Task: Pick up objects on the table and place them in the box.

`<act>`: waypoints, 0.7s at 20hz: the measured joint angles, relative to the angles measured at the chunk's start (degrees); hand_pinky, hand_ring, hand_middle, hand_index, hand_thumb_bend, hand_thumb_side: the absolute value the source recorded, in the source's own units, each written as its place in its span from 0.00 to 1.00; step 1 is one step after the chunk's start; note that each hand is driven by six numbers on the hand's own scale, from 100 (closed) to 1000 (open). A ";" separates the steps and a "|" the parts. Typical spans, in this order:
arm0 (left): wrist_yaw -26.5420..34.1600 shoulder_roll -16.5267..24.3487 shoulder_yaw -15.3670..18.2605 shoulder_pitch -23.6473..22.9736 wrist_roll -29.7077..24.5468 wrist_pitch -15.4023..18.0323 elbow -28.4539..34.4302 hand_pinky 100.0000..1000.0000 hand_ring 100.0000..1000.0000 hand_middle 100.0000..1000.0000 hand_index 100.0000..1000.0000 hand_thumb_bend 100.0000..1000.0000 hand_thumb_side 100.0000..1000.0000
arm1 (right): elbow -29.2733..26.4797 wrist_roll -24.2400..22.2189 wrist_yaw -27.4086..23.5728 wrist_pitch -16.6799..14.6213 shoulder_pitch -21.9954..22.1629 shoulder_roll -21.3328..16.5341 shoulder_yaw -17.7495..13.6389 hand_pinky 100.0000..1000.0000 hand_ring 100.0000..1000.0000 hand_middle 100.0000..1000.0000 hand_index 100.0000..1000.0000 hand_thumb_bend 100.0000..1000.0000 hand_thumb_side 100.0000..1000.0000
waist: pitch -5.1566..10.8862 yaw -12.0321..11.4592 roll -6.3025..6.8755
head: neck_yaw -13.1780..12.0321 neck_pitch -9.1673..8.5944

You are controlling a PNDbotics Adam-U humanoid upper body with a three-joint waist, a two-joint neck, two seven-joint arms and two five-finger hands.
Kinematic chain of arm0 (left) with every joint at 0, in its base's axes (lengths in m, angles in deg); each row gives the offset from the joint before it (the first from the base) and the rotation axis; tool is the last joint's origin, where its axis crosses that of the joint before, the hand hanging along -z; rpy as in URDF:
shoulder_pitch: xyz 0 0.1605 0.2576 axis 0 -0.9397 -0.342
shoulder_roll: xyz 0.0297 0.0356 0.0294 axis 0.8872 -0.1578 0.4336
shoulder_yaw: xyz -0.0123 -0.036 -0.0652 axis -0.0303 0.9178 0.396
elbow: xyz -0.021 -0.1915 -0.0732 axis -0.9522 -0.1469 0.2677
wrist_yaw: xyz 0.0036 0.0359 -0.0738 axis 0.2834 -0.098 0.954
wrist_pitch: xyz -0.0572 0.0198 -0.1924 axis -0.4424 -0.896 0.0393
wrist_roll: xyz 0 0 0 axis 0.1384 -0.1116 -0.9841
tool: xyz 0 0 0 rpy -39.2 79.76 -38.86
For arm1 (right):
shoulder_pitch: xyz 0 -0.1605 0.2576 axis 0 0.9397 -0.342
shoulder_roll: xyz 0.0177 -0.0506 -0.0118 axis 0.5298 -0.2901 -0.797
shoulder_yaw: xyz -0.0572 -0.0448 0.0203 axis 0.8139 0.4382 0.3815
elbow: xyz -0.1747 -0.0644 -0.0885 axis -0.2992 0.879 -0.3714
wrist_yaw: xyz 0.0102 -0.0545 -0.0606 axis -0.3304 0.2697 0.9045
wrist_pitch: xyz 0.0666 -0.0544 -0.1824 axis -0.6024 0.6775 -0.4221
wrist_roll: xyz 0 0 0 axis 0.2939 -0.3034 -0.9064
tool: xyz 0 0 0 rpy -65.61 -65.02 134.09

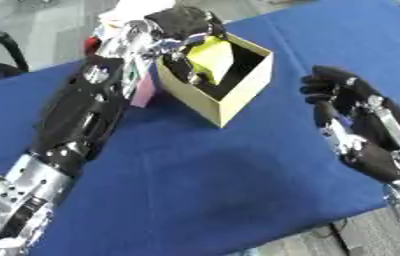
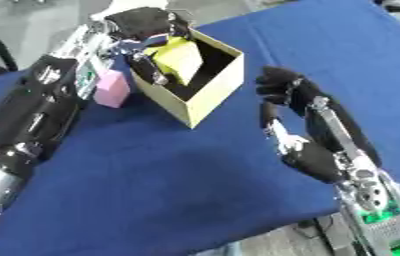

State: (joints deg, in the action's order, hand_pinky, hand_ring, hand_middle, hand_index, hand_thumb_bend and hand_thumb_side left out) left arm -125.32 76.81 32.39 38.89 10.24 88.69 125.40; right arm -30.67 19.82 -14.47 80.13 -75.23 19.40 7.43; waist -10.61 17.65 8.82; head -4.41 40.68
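1. Up at the far-left part of the blue table (image 1: 203, 190): yellow block (image 1: 212, 57) tilted, sitting partly inside the open cardboard box (image 1: 238, 97), top corner poking above the rim.
2. Right over it, left hand (image 1: 182, 25) reaching in from above, fingers curled down around the yellow block, so pinching it rather than just hovering. Can't tell if the block touches the box floor.
3. Just outside the box's left wall: pink block (image 2: 112, 89) standing on the cloth, tucked between box and left forearm, near both.
4. Off to the right, well apart from the box: right hand (image 2: 287, 92) raised over the table, fingers bent only loosely, holding nothing.
5. Beyond the table edges: grey floor (image 1: 46, 35) and black chairs.
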 measured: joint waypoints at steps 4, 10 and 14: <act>-0.55 -0.45 0.01 -0.36 -0.17 0.39 -0.67 0.78 0.74 0.72 0.83 0.57 0.14 | 0.00 -0.03 0.00 -0.01 -0.19 0.00 0.00 0.76 0.79 0.77 0.91 0.00 0.48 | -0.05 0.28 0.09 | -0.16 0.00; -0.85 -0.45 0.32 -0.42 -0.08 0.46 -0.62 0.78 0.73 0.69 0.82 0.52 0.13 | 0.01 -0.03 -0.01 -0.01 -0.21 0.01 0.00 0.76 0.79 0.77 0.91 0.00 0.48 | -0.03 -0.19 0.10 | -0.17 0.00; 0.30 0.94 0.78 -0.36 0.28 0.05 1.10 0.78 0.72 0.65 0.80 0.50 0.12 | 0.32 0.02 -0.01 0.00 0.14 0.01 -0.06 0.76 0.79 0.77 0.91 0.00 0.48 | 0.55 -1.17 -0.02 | 0.09 0.02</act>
State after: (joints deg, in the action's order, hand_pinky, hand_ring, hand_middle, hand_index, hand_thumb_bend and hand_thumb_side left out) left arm -125.02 77.75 33.17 38.53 10.53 88.74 126.50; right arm -30.35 19.84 -14.48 80.14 -75.09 19.41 7.38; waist -10.05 16.48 8.81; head -4.32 40.71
